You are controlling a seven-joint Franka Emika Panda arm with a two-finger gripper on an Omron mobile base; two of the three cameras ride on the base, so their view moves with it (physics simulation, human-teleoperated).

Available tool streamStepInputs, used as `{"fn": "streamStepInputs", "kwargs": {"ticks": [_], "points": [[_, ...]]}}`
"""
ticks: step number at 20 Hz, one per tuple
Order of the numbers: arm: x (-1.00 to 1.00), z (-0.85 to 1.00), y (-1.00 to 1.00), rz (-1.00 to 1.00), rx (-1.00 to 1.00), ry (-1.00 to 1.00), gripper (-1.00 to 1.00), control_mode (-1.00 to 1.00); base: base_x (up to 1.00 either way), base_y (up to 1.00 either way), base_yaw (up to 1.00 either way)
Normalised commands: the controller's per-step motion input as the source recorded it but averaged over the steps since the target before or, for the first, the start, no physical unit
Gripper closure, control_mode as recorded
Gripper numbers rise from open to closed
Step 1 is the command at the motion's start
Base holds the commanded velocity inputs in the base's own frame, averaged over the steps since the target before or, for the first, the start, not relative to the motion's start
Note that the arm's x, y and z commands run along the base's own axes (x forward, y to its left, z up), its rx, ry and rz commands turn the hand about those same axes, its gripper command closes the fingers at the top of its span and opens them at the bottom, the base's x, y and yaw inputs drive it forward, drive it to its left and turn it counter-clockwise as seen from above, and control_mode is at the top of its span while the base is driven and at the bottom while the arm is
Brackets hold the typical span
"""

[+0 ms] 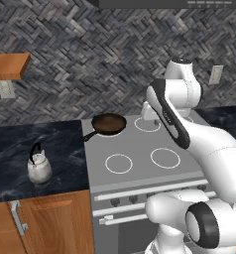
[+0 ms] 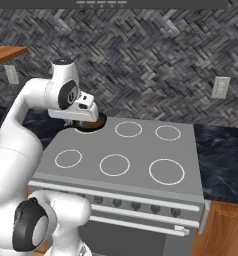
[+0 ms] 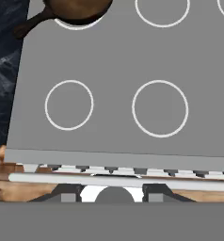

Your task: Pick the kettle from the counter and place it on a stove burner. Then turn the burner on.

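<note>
A: Left base view. The kettle (image 1: 39,166) sits upright on the counter (image 1: 11,144), left of the stove (image 1: 140,149), near the slab's front edge. A frying pan (image 1: 109,123) rests on the rear-left ring, handle pointing toward the counter. The white arm (image 1: 189,134) covers the stove's right side and hides part of the hand.

B: Right base view?

A: Kettle hidden behind the arm's bulk. The hand (image 2: 83,111) hangs in front of the rear-left ring, the pan a dark sliver behind it. Fingers can't be made out.

B: Hand view?

A: Looks down on the cooktop rings; pan cut off by the top edge, a strip of counter at left. The gripper (image 3: 112,193) shows two dark fingertips (image 3: 67,194) standing apart with nothing between them, bases lost in the bottom band. Knobs (image 3: 109,168) are tiny, hard to read.
</note>
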Motion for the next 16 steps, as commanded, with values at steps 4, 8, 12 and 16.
{"fn": "streamStepInputs", "kwargs": {"ticks": [4,8,12,16], "points": [[-0.29,0.0,0.17,0.0,0.01,-0.03,-1.0,-1.0,0.0,0.0,0.0],[-0.19,-0.01,0.86,0.0,0.04,-0.03,-1.0,-1.0,0.0,0.0,0.0],[-0.13,0.0,1.0,0.0,0.07,-0.05,-1.0,-1.0,0.0,0.0,0.0],[-0.11,0.0,1.0,0.0,0.08,-0.03,-1.0,-1.0,0.0,0.0,0.0]]}}
